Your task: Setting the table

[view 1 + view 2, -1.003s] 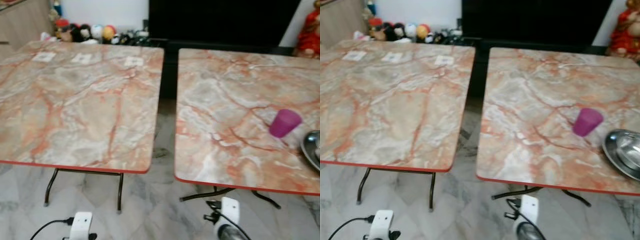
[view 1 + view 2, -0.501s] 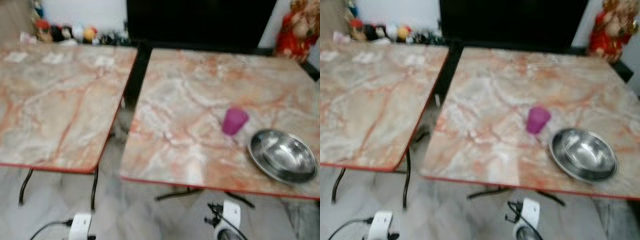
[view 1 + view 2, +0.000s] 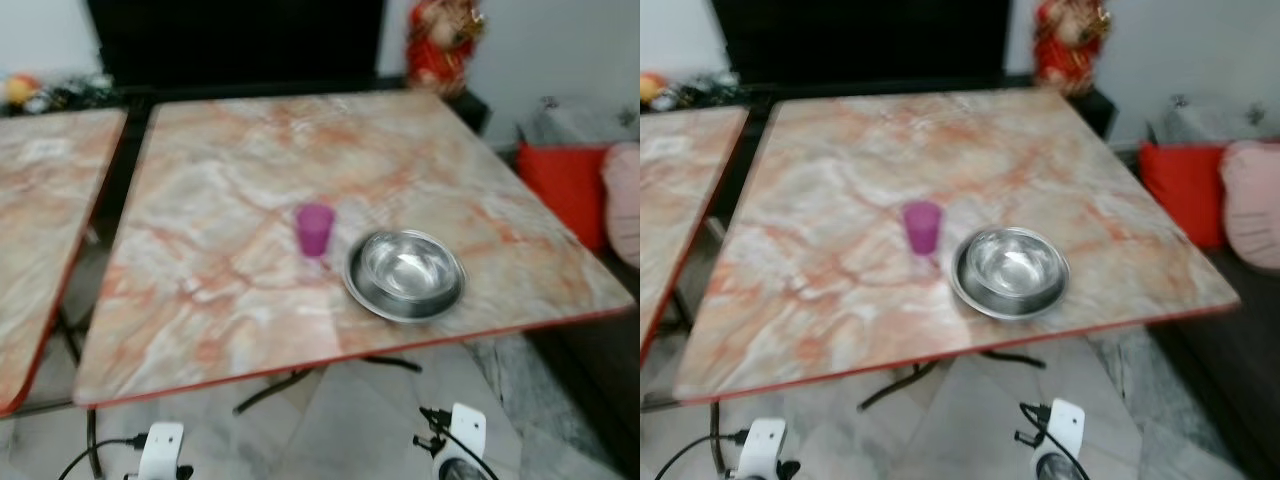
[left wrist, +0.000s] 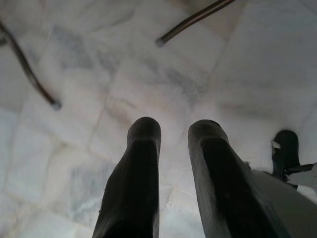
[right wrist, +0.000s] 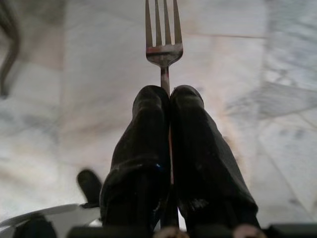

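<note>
Right gripper [image 5: 170, 101] clamps fork [image 5: 164, 47], low over floor. Purple cup [image 3: 314, 228], steel bowl [image 3: 405, 275] at its 4 o'clock, set; fork unplaced.

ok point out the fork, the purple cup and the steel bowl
fork [image 5: 164, 52], right wrist view, base of the tines
purple cup [image 3: 314, 229], left eye view, side wall
steel bowl [image 3: 404, 272], left eye view, inner hollow

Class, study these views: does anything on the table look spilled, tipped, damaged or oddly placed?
Nothing stands out. The purple cup stands upright beside the steel bowl on the marble table, with no spill visible. The fork is clamped in the right end effector above the floor, not yet laid.
</note>
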You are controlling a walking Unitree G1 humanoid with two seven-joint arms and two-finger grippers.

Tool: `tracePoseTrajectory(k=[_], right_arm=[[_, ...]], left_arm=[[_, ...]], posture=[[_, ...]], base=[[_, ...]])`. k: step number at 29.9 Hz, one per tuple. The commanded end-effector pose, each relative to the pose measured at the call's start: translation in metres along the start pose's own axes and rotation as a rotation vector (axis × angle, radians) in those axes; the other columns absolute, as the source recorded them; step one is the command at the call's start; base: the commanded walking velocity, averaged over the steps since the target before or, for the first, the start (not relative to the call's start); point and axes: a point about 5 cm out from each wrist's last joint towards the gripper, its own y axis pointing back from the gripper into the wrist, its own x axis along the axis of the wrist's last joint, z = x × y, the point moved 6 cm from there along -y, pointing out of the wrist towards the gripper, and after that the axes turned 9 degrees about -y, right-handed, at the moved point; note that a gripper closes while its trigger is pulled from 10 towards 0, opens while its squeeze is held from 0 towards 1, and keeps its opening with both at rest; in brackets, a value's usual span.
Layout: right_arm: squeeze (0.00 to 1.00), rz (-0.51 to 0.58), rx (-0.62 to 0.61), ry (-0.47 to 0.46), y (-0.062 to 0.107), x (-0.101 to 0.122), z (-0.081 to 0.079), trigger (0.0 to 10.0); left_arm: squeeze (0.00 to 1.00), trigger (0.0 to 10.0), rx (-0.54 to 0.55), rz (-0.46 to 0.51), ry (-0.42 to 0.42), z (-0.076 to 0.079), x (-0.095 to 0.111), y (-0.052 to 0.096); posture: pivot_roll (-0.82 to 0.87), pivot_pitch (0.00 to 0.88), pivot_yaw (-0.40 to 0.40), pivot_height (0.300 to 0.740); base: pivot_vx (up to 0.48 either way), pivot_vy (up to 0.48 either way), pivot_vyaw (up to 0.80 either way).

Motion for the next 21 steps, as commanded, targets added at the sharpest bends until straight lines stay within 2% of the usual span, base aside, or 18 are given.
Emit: tracePoseTrajectory(k=[1, 12, 14, 15, 16, 17, 18, 19, 20, 21], right_arm=[[0.0, 0.002, 0.005, -0.011, 0.0, 0.0, -0.003, 10.0], [0.0, 0.037, -0.005, -0.02, 0.0, 0.008, 0.001, 10.0], [0.0, 0.066, -0.103, -0.044, 0.005, -0.004, 0.043, 10.0], [0.0, 0.066, -0.103, -0.044, 0.005, -0.004, 0.043, 10.0], [0.0, 0.095, -0.199, -0.037, 0.008, -0.002, 0.063, 10.0], [0.0, 0.117, -0.26, -0.046, 0.01, 0.002, 0.074, 10.0], [0.0, 0.145, -0.329, -0.088, 0.014, 0.005, 0.087, 10.0], [0.0, 0.176, -0.425, -0.168, 0.019, 0.008, 0.105, 10.0], [0.0, 0.176, -0.425, -0.168, 0.019, 0.008, 0.105, 10.0], [0.0, 0.203, -0.471, -0.223, 0.023, 0.01, 0.115, 10.0]], left_arm=[[0.0, 10.0, 0.002, -0.029, -0.003, -0.002, -0.01, 0.002], [0.0, 10.0, 0.003, -0.034, -0.002, -0.002, -0.012, 0.002], [0.0, 10.0, 0.004, -0.035, 0.001, -0.003, -0.012, 0.002], [0.0, 10.0, 0.004, -0.035, 0.001, -0.003, -0.012, 0.002], [0.0, 10.0, 0.004, -0.037, 0.002, -0.002, -0.013, 0.002], [0.0, 10.0, 0.005, -0.038, 0.003, -0.002, -0.014, 0.002], [0.0, 10.0, 0.005, -0.039, 0.003, -0.002, -0.014, 0.003], [0.0, 10.0, 0.005, -0.04, 0.004, -0.002, -0.015, 0.003], [0.0, 10.0, 0.005, -0.04, 0.004, -0.002, -0.015, 0.003], [0.0, 10.0, 0.004, -0.042, 0.003, -0.002, -0.015, 0.003]], posture=[[0.03, 0.011, -0.011, 0.74], [0.02, 0.014, -0.013, 0.74], [0.02, 0.014, -0.013, 0.74], [0.02, 0.014, -0.013, 0.74], [0.02, 0.012, -0.026, 0.74], [0.02, 0.012, -0.026, 0.74], [0.02, 0.012, -0.026, 0.74], [0.01, 0.012, -0.03, 0.74], [0.01, 0.012, -0.03, 0.74], [0.0, 0.011, -0.031, 0.74]], base=[[0.0, 0.0, 0.0], [0.0, 0.0, 0.0], [0.0, 0.0, 0.0], [0.0, 0.0, 0.0], [0.0, 0.0, 0.0], [0.0, 0.0, 0.0], [0.0, 0.0, 0.0], [0.0, 0.0, 0.0], [0.0, 0.0, 0.0], [0.0, 0.0, 0.0]])
